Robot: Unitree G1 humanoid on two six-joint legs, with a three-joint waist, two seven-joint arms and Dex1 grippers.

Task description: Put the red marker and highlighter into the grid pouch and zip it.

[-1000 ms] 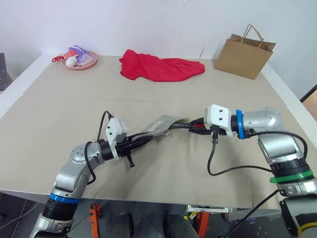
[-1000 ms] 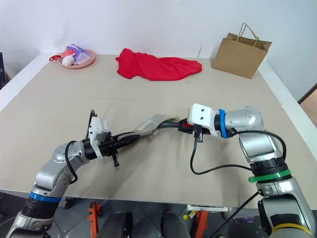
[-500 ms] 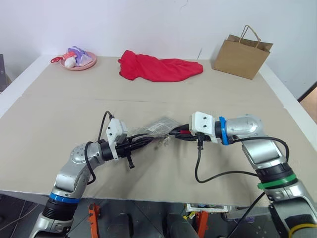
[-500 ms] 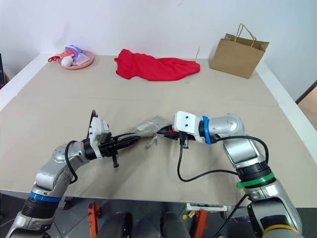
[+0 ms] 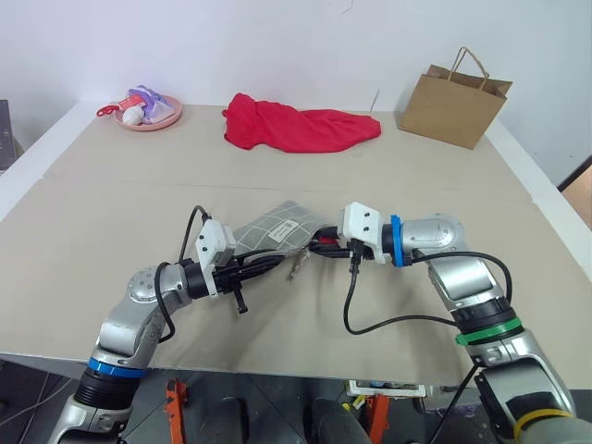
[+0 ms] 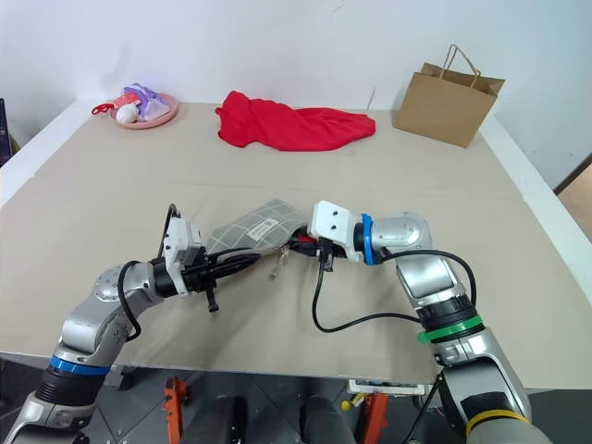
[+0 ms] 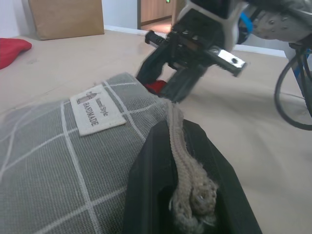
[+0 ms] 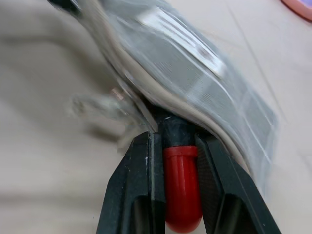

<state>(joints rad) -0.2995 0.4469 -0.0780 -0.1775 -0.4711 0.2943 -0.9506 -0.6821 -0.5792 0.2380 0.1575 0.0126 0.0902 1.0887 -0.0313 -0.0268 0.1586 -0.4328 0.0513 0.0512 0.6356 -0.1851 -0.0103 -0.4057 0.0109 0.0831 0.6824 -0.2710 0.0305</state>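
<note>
A: Left side first. What is the left end effector (image 5: 262, 263) doing?

B: Its fingers are clamped together on the woven zipper edge of the grid pouch (image 5: 277, 228). The left wrist view shows the braided tape pinched between the two black fingers (image 7: 161, 161). The pouch extends away from that end effector toward the other arm, with its white label (image 7: 98, 109) facing up.

A: And the pouch mouth?

B: It faces the right end effector (image 5: 322, 244). The cord zipper pull (image 5: 296, 267) dangles just below it.

A: State of the right end effector?

B: Closed on the red marker (image 8: 181, 187). The red cap end sits between the fingers and the black barrel points ahead of them, its tip at the pouch opening, touching the edge.

A: Is the tip inside?

B: Cannot tell; the fabric lip hides it.

A: Highlighter?

B: I cannot make it out.

A: Beyond the end effectors?

B: On the desk (image 5: 111, 203), far side: a pink dish (image 5: 148, 111) of small items, a red cloth (image 5: 298, 124), a brown paper bag (image 5: 454, 96).
</note>
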